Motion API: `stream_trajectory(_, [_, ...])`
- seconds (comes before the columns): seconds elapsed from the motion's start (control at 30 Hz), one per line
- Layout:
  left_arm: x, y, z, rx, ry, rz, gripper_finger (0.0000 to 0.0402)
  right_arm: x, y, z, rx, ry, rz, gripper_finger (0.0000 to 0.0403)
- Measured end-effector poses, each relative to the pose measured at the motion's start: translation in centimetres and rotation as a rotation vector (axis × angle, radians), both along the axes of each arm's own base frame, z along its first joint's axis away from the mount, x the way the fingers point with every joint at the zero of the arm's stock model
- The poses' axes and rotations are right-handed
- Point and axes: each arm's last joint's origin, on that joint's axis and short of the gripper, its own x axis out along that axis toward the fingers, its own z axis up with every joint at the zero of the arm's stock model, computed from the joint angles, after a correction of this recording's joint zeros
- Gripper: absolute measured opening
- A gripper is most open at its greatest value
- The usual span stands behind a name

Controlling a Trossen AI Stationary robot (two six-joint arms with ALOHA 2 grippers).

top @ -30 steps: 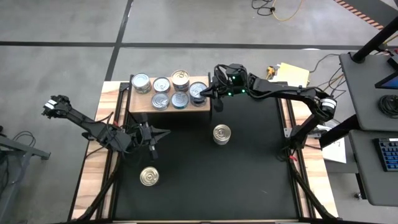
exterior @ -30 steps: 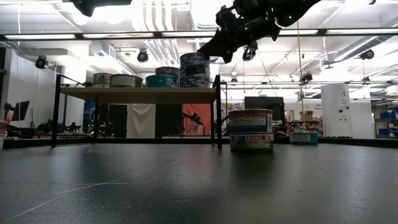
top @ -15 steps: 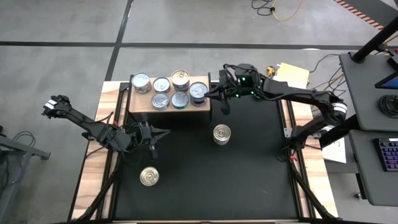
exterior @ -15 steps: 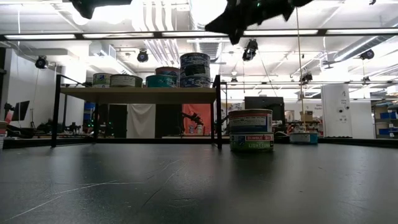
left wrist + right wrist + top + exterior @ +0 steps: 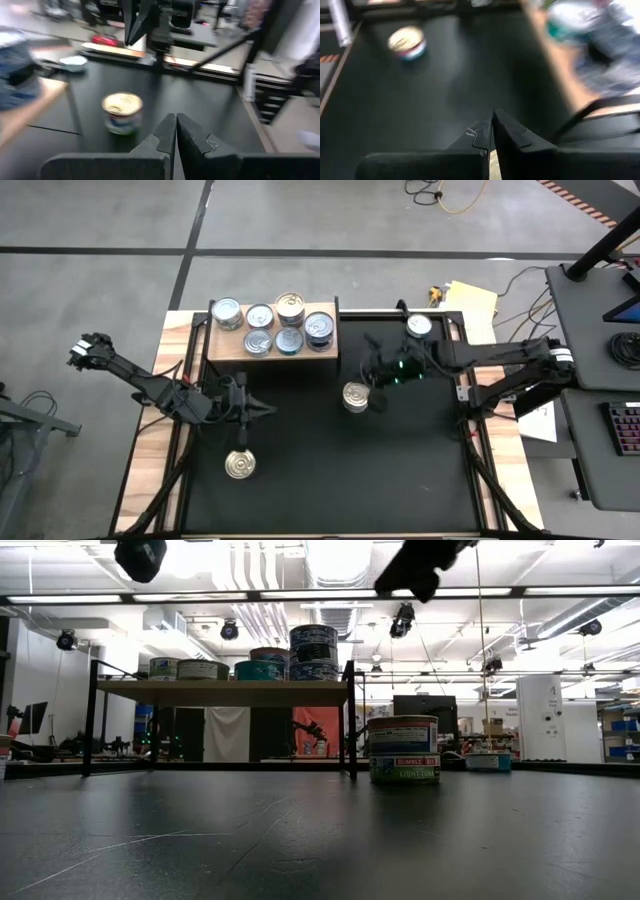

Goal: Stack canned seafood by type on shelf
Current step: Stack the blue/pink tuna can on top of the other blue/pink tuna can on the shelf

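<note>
On the shelf (image 5: 272, 348) at the far left of the black table (image 5: 420, 470) there are already six can tops in two rows, and from the low view at least the rightmost one (image 5: 313, 652) looks like a two-high stack, so most of the job seems done. Can't really tell from up top whether they're all sorted by type, a few tops look gold and others silver-blue. What's left, as far as I can see: a gold-top stack of two cans out in the middle of the table, another gold-top can (image 5: 239, 464) nearer and to the left, and a silver can (image 5: 419, 326) at the far right edge. The right gripper (image 5: 378, 396) sits just beside the middle stack, fingers pinched together with nothing in them. The left gripper (image 5: 240, 438) hangs just far of the near-left can, also closed tight and empty. So I'd guess four cans to go.
</note>
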Motion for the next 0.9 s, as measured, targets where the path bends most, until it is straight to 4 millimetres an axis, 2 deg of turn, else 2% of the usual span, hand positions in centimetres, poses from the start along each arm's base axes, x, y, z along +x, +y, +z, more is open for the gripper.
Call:
stream_trajectory(0.2, [-0.2,-0.3,-0.7,-0.187,0.077,-0.062,0.0000,-1.0,4.1,-4.1,0.105,0.056,0.063,0.0009])
stream_trajectory(0.37, [-0.6,-0.5,-1.7,-0.384,0.215,-0.114,0.0000,-1.8,6.3,-7.2,0.148,0.086,0.048,0.0009])
stream_trajectory(0.53, [-1.0,-0.9,-2.3,-0.565,0.350,-0.189,0.0000,-2.7,7.2,-9.4,0.156,0.118,-0.048,0.0009])
stream_trajectory(0.9, [-1.6,-1.6,-4.0,-0.716,0.590,-0.149,0.0000,-2.7,8.3,-11.2,0.117,0.134,-0.192,0.0009])
